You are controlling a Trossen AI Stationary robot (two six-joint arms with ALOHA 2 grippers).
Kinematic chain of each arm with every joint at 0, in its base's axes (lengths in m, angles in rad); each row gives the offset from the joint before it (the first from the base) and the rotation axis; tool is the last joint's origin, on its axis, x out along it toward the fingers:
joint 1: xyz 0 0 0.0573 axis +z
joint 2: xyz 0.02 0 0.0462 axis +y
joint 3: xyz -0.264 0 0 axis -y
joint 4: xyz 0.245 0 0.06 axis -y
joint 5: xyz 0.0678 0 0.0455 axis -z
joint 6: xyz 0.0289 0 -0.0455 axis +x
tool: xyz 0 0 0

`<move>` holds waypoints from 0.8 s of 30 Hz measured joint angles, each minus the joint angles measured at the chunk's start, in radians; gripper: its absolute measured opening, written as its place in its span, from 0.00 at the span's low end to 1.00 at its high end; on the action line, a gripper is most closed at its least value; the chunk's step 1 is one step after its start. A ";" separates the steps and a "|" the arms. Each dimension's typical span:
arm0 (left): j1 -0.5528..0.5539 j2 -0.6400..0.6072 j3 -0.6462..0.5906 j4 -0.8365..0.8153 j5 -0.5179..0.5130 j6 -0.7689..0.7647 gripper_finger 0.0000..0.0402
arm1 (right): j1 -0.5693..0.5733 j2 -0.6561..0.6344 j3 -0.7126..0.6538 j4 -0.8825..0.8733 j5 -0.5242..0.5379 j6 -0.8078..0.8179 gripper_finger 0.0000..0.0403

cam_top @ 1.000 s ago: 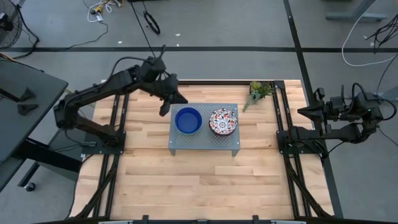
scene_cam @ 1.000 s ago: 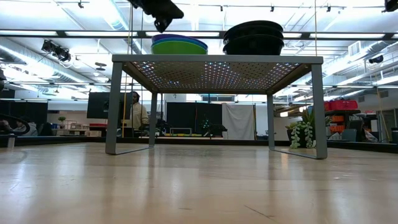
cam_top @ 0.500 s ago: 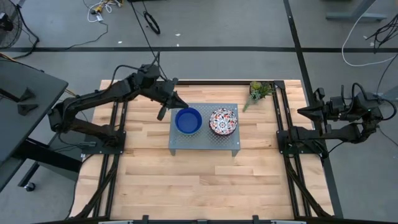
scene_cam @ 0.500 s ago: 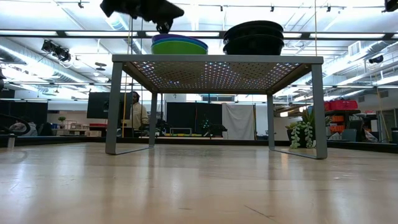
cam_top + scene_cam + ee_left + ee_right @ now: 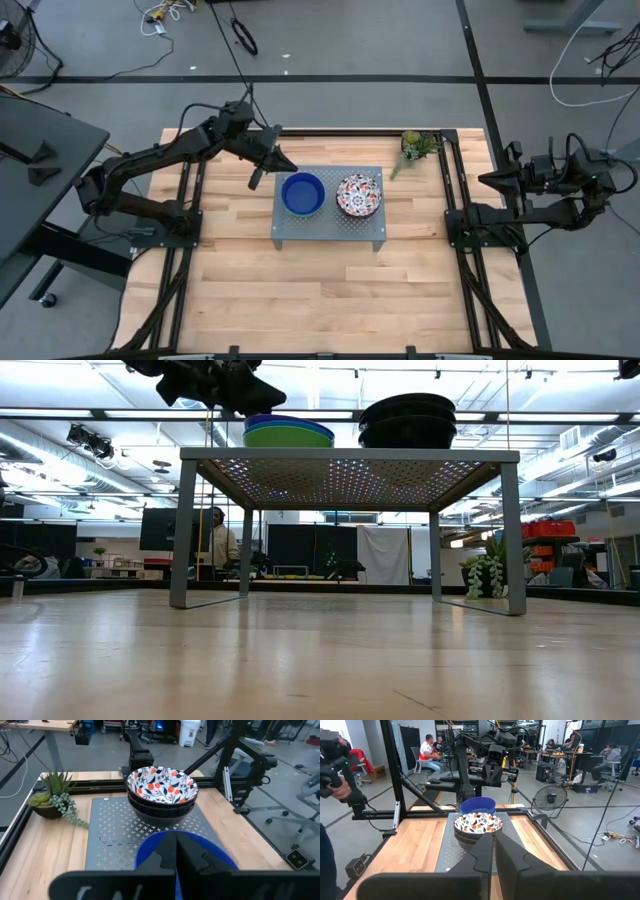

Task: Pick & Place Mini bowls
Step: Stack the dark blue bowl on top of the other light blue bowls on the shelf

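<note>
Two stacks of mini bowls stand on a grey perforated stand. The left stack has a dark blue bowl on top, with a green one lower down. The right stack has a white floral bowl on top. My left gripper is shut and empty. It hangs in the air just off the stand's left edge, beside the blue stack, and points toward the blue bowl. My right gripper waits shut at the table's right edge, above the table.
A small potted plant stands at the table's far edge, right of the stand. Bare wooden tabletop lies on the near side of the stand. People sit in the room beyond the table.
My left gripper has sunk a little. It has tipped from pointing further down to nearer level, and it has stayed shut. The bowls have not moved.
</note>
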 joint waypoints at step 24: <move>-0.023 0.001 0.000 -0.037 -0.034 0.006 0.00 | 0.000 0.000 0.000 0.000 0.000 0.000 0.06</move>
